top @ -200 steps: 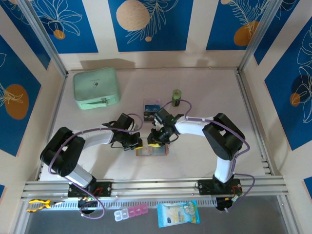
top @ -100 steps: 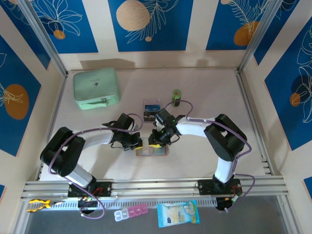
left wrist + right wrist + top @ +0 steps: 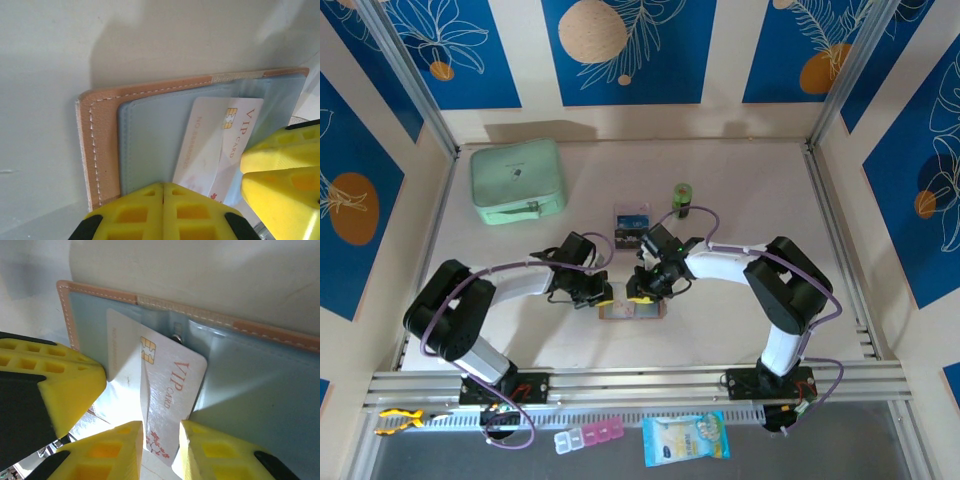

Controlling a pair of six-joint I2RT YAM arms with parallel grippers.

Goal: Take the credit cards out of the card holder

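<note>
1. Found the card holder (image 3: 632, 311) lying open and flat on the table (image 3: 740, 180), between the two grippers, with much of it covered by them from above.
2. Saw the left gripper (image 3: 162, 195) with fingers pressed together, tips over the near edge of the holder's pale pocket. Could not tell whether they touched it, as the contact was hidden under the pads.
3. Saw the right gripper (image 3: 161, 434) part open at the near end of a white VIP card (image 3: 167, 372), chip side up and lying askew across the pocket.
4. Could not make out how much of that card sat inside the clear sleeve.
5. Made out loose cards (image 3: 632, 224) farther back, near a green cylinder (image 3: 682, 198), too small to count.
</note>
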